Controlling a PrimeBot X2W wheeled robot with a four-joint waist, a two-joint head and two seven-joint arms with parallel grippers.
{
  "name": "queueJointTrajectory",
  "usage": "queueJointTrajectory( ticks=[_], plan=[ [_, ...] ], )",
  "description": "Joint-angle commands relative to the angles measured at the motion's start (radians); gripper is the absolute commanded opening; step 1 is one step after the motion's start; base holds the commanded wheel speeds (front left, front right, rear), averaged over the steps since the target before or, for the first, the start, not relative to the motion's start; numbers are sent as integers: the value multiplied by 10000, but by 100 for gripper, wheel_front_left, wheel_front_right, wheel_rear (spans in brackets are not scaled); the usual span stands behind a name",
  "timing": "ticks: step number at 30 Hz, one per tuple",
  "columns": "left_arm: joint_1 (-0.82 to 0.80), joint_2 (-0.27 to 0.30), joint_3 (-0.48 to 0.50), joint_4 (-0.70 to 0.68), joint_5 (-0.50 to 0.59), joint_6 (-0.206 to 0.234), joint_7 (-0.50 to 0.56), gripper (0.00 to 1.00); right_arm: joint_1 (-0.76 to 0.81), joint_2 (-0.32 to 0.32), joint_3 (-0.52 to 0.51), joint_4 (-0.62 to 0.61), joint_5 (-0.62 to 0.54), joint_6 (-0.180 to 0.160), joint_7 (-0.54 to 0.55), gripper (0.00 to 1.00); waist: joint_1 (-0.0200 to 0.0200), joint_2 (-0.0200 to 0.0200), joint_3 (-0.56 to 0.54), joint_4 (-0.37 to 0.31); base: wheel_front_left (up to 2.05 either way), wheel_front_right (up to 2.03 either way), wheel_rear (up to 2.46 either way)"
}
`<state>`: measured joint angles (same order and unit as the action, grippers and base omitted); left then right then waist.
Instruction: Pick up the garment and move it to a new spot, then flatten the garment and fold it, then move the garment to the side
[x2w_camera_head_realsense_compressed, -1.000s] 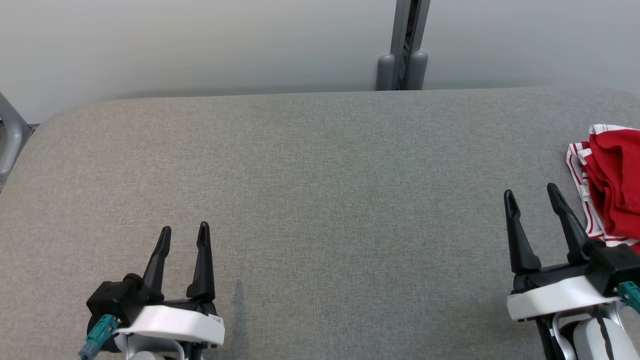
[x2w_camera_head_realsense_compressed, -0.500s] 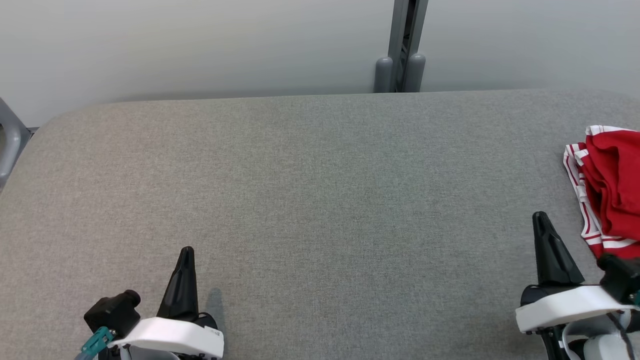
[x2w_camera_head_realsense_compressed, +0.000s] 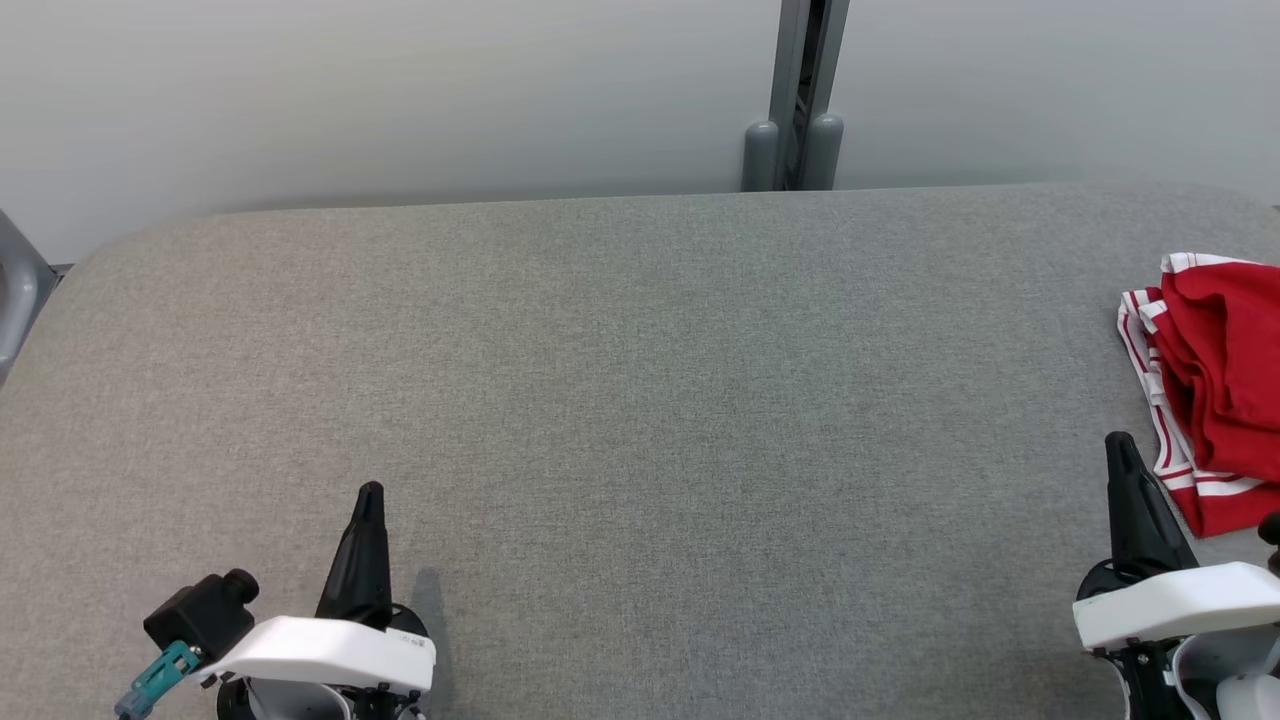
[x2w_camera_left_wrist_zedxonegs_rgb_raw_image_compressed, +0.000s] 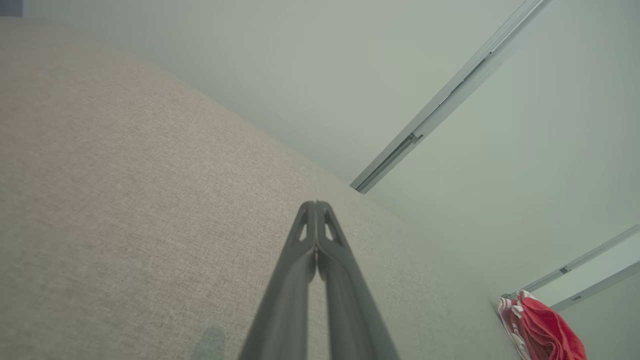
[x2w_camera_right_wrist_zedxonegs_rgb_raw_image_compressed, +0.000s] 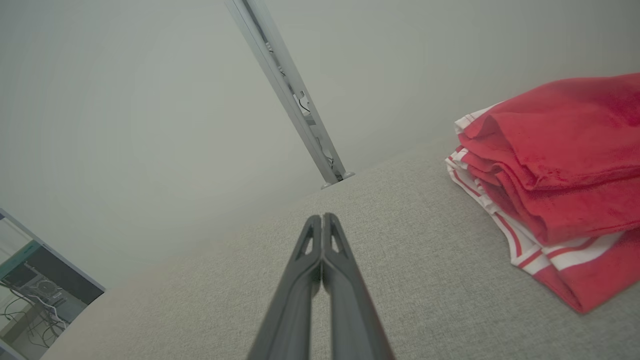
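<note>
Shows garment (x2w_camera_head_realsense_compressed: 1220, 360) layered at bench (x2w_camera_head_realsense_compressed: 640, 400) right edge (finished or awaiting pickup alike); holds nothing in left tool (x2w_camera_head_realsense_compressed: 369, 500), right tool (x2w_camera_head_realsense_compressed: 1120, 450), both pinched shut

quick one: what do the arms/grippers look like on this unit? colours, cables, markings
Left gripper and right gripper: two long black tapered fingers with slotted cut-outs near the tips, on a white wrist shell. A black block beside the left wrist carries a teal connector. Any print is too small to read.
</note>
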<state>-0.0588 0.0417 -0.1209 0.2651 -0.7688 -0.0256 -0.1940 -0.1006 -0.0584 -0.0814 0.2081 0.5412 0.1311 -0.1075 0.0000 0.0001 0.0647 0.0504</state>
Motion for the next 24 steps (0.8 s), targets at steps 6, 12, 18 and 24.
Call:
queueJointTrajectory(
  ticks=[6,12,18,24],
  plan=[
    [-447,47,52,-63,-995,-142,171,0,-136,-38,-320,-80,1176,-2,403,0,0,-1,-41,-32,0,0,0],
    [-545,53,61,-10,-1719,-230,299,0,-132,-28,-533,-42,2044,-1,713,0,0,-1,-80,-62,0,0,0],
    [-638,58,69,40,-2402,-312,426,0,-128,-20,-732,-3,2855,-2,1013,0,0,-1,-119,-92,0,0,0],
    [-719,63,77,86,-3045,-387,545,0,-125,-11,-930,32,3625,-2,1286,0,0,-1,-158,-122,0,0,0]
  ],
)
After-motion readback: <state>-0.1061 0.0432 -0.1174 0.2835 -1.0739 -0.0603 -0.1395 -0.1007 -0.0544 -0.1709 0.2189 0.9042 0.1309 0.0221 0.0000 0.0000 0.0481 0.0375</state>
